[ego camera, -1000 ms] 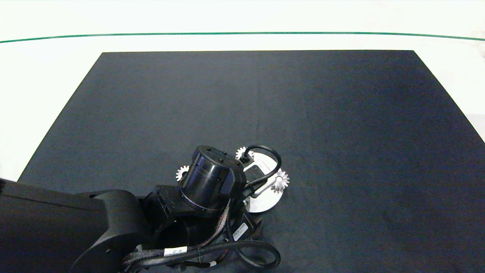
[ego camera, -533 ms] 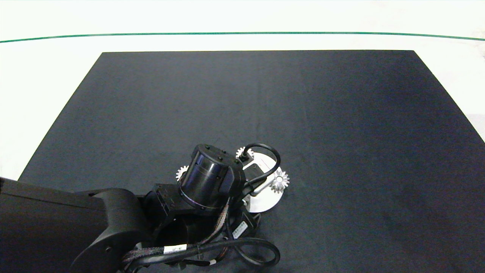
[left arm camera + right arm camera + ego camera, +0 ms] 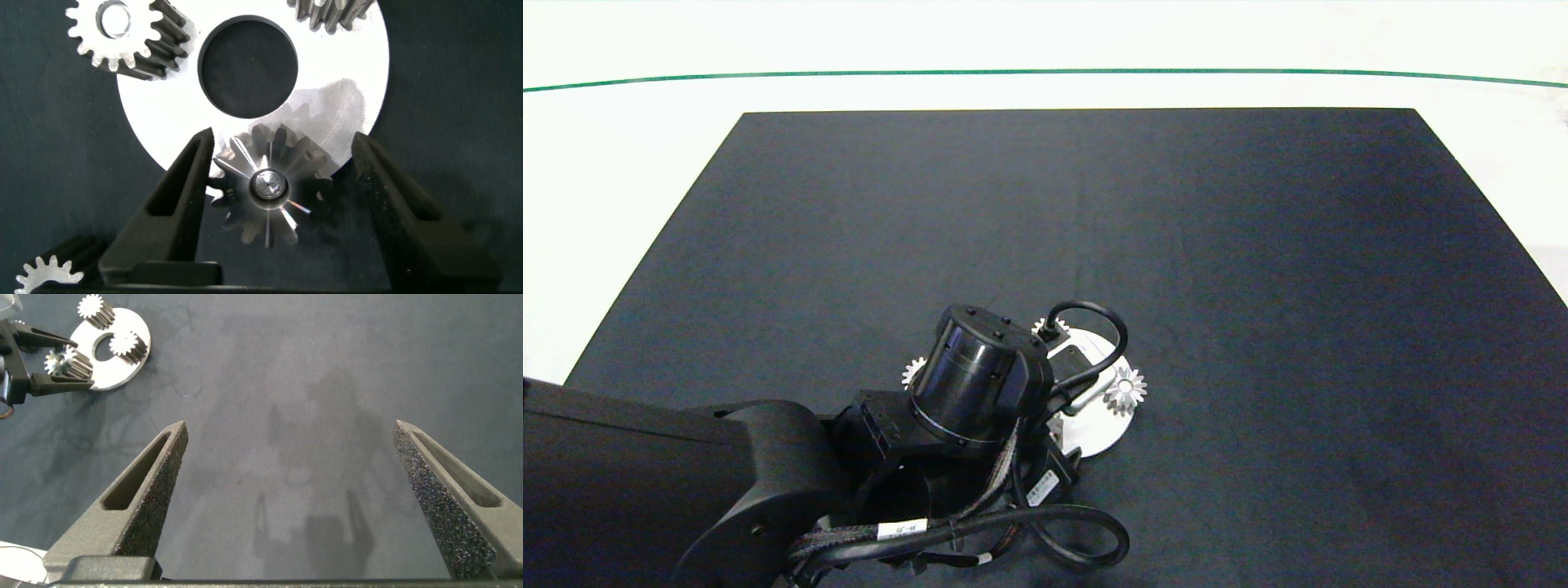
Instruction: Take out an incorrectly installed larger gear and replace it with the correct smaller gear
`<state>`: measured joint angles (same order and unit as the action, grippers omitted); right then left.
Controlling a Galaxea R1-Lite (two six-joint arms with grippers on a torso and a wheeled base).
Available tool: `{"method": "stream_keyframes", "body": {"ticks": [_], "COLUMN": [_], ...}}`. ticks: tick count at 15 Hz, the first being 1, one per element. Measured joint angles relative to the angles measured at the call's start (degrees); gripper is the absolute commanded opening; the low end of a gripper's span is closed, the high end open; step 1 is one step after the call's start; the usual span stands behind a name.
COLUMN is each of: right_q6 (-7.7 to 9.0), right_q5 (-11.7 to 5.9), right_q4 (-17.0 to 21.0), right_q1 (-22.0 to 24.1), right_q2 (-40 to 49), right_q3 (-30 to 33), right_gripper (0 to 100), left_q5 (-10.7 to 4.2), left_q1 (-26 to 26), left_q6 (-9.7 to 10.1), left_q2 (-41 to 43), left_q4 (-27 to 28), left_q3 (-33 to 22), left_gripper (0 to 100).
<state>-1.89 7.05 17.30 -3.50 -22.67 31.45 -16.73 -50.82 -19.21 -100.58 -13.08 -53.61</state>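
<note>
Left end effector (image 3: pixel 282 175) open, straddling larger gear (image 3: pixel 268 189).

Four gears (image 3: pixel 265 192), one metal disc (image 3: pixel 343 90)

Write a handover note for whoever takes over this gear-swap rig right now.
Left hand: open, lowered over the disc, one finger on each side of the larger gear.
Right hand: open, idle over bare mat, away from the disc.
Larger gear: sits at the disc's edge, not gripped.
Smaller gear: lies on the mat beside the disc.
Done: left hand lined up on the larger gear.
Left: close, lift it off, set it aside, fit the smaller gear.
</note>
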Motion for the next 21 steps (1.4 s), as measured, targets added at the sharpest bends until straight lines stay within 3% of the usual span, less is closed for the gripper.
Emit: {"method": "stream_keyframes", "body": {"ticks": [14, 21], "right_q6": [-0.01, -0.04], "right_q5": [0.02, 0.74], "right_q4": [0.0, 0.0], "right_q1": [0.0, 0.0], "right_q2": [-0.1, -0.2], "right_q3": [-0.1, -0.1], "right_gripper": [100, 100], "left_q5": [0.11, 0.05], "left_q1": [2.0, 1.9], "left_q6": [-0.41, 0.11], "left_q2": [-0.4, -0.5], "left_q4": [-0.1, 1.9], "left_q3": [0.7, 0.2], "left_gripper": [32, 31]}}
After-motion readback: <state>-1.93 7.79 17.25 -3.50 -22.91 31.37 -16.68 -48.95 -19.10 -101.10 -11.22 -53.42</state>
